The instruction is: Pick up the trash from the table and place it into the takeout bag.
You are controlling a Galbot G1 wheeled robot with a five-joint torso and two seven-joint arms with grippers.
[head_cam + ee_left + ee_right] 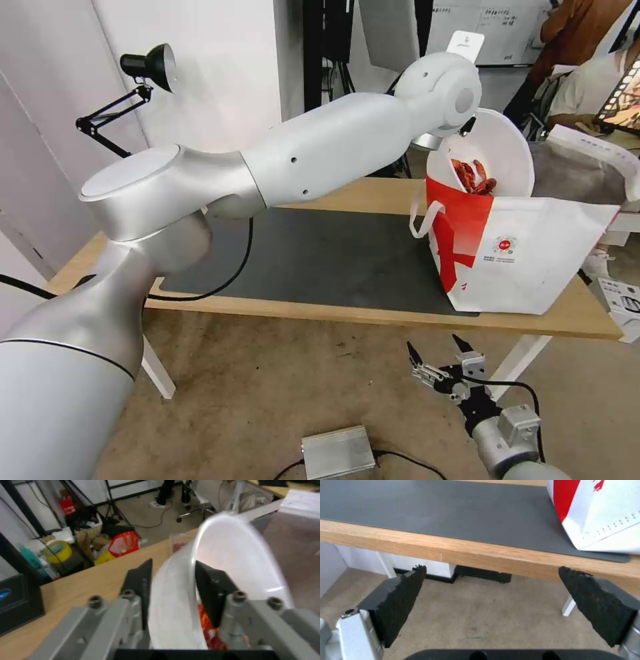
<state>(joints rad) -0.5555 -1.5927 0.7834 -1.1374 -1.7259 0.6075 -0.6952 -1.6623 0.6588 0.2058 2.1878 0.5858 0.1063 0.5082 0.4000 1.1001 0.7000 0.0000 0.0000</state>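
Head view: left arm reached across the table (320, 310) toward the far right, its wrist high over the open mouth of the takeout bag (527, 257). Bowl (497, 150) hung tipped steeply, almost on edge, its open face turned toward me and red shells (475, 177) slid down to the low side, right at the bag's near rim. Bag stood on the right end of the dark mat (320, 257), red panel toward the arm.

Left wrist view: left gripper (171, 590) was opening at the bowl's rim (180, 580), one pad outside the wall and one inside, shells showing red below the fingers.

Key relation, as I judged it: the bowl sat partly inside the bag's opening, low edge pointing down into it, so the drop would run straight down.

Right gripper (437, 357) hung low in front of the table edge, below the bag, fingers spread wide and empty; right wrist view looked across the table's front edge. Left arm was plainly the one placed to act.
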